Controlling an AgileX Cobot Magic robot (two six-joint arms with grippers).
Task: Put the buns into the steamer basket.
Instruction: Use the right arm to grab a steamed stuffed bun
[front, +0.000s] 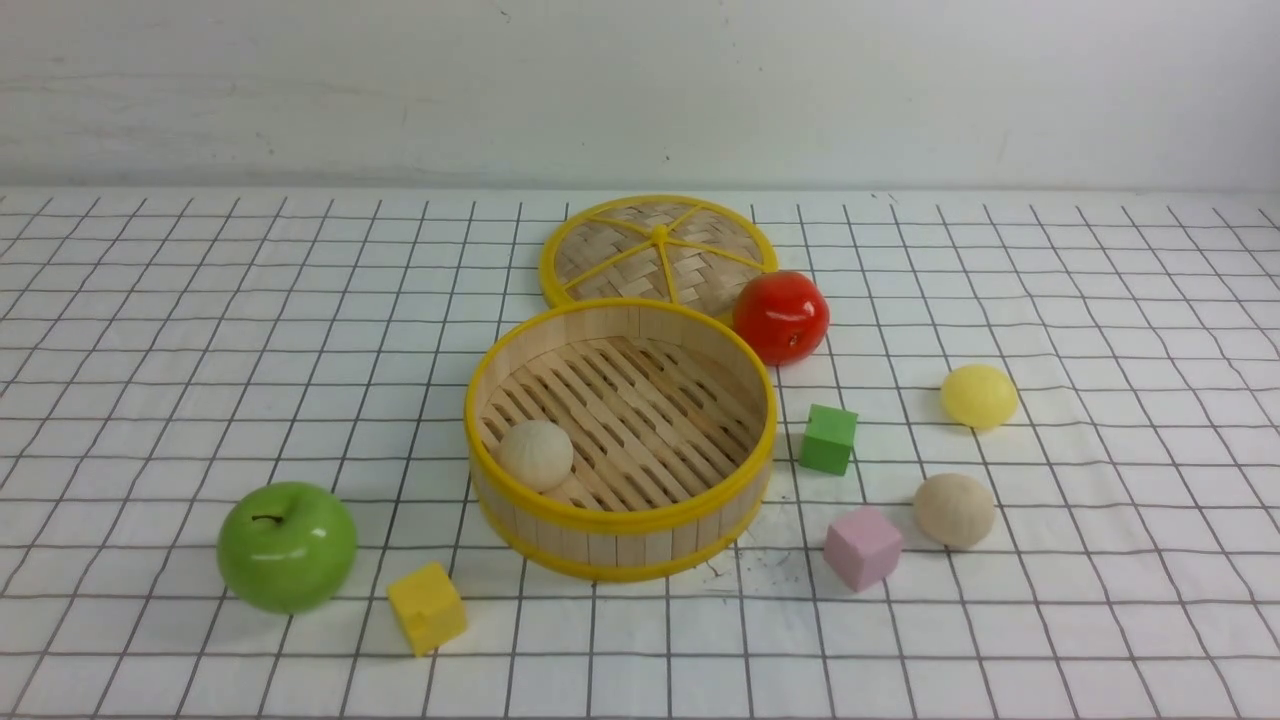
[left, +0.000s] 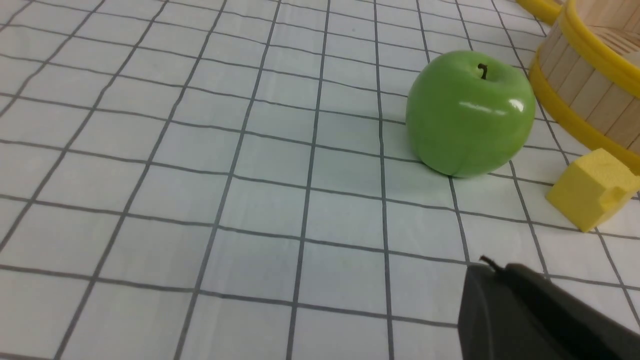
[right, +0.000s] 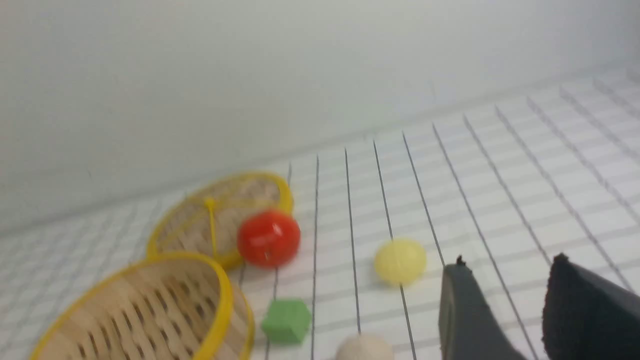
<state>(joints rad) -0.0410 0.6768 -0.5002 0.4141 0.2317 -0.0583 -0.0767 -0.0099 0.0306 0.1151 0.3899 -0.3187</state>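
The steamer basket (front: 620, 515) stands mid-table with one beige bun (front: 536, 455) on its slatted floor at the near left. A second beige bun (front: 954, 510) and a pale yellow bun (front: 979, 396) lie on the cloth to its right. Neither gripper shows in the front view. In the right wrist view my right gripper (right: 507, 262) is open and empty above the cloth, with the yellow bun (right: 400, 261) and the beige bun (right: 364, 348) off to one side and the basket (right: 220, 300) further off. My left gripper (left: 492, 265) is shut and empty, well away from the basket.
A flat woven lid (front: 657, 250) lies behind the basket, a red tomato (front: 781, 316) against it. A green cube (front: 828, 439) and a pink cube (front: 862, 546) lie between basket and loose buns. A green apple (front: 287, 546) and yellow cube (front: 427, 607) sit front left.
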